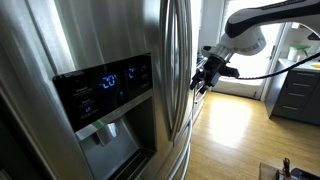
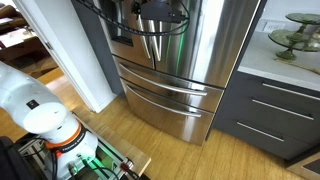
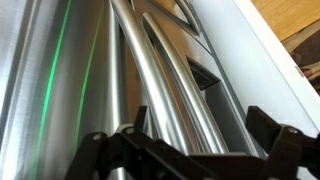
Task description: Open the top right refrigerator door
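The gripper is hovering just beside the long handle of the top right refrigerator door, its fingers standing apart. The door is sitting closed beside the dispenser door.

Silver door, blue-lit black display

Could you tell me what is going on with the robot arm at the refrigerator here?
The Franka arm is reaching for the top right refrigerator door. Its gripper is level with the door's long vertical steel handle, beside the door with the dispenser panel. In the wrist view the jaws stand open with the handle bars just ahead and nothing gripped. The door looks shut.
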